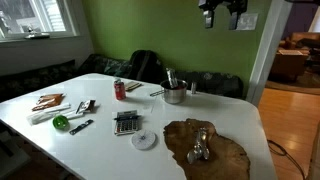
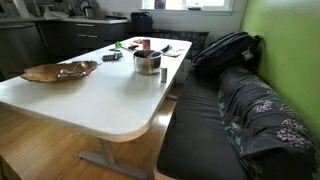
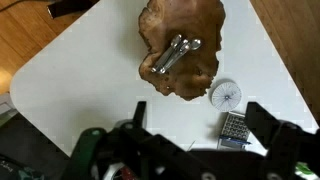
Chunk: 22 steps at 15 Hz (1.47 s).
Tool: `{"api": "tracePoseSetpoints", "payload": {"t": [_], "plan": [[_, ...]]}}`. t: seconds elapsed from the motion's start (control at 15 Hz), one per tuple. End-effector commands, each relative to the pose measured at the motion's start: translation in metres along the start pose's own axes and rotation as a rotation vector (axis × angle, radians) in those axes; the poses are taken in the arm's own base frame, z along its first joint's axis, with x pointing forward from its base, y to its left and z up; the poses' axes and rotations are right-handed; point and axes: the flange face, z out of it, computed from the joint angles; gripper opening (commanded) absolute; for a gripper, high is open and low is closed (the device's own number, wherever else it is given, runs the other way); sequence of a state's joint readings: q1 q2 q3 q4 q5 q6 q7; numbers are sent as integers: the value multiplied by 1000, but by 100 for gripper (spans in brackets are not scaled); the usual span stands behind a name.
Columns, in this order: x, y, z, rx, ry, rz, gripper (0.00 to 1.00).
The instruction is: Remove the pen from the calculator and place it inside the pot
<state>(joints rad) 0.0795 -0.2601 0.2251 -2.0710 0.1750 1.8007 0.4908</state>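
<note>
Gripper [image 1: 222, 12] hangs high over the table [image 1: 90, 145], near the 12 o'clock edge of an exterior view, touching nothing. In the wrist view my fingers [image 3: 285, 140] stand wide apart with nothing between them.

Calculator [image 1: 126, 122] lies flat on the table, keys up. The pen is too small to make out on it in any view.

Pot [image 1: 175, 93] stands upright at about 1 o'clock from the calculator and well apart from it, with its handle pointing toward 9 o'clock. Red can [image 1: 120, 89] is at 12 o'clock from the calculator. White disc [image 1: 145, 140] is just beside the calculator at 5 o'clock.

Wooden slab [image 1: 205, 148] lies at 3 o'clock from the disc, with metal pieces [image 1: 203, 145] resting on it.

In the wrist view the calculator appears at 4 o'clock, close to my right-hand finger. The disc is just above it, and the slab is toward 12 o'clock.

Tools [image 1: 50, 102] lie at 9 o'clock from the calculator.
</note>
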Motion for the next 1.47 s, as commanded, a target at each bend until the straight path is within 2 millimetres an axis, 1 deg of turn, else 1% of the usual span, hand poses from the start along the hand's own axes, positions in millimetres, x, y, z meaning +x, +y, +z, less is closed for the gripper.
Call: {"api": "tracePoseSetpoints", "payload": {"t": [0.0, 0.07, 0.13, 0.2, 0.27, 0.4, 0.6, 0.67, 0.8, 0.87, 1.0, 1.07, 1.13, 1.2, 1.27, 1.33, 1.4], "plan": [[0, 0, -1, -1, -1, 0, 100], [17, -6, 14, -24, -12, -19, 100], [25, -10, 21, -24, -18, -30, 100], [42, -16, 35, -48, -29, -42, 100], [50, -20, 44, -55, -40, -58, 100], [77, -30, 70, -79, -88, -113, 100], [118, -51, 110, -87, -175, -216, 100], [129, -55, 118, -101, -185, -233, 100], [144, -61, 130, -144, -212, -202, 100], [126, -52, 124, -100, -182, -207, 100], [141, -58, 134, -113, -203, -210, 100], [144, -59, 135, -114, -206, -210, 100], [145, -60, 135, -114, -206, -211, 100], [140, -61, 128, -105, -162, -236, 100], [136, -75, 126, -122, -80, -313, 100], [137, -84, 128, -156, -59, -347, 100], [142, -105, 145, -198, -51, -388, 100]]}}
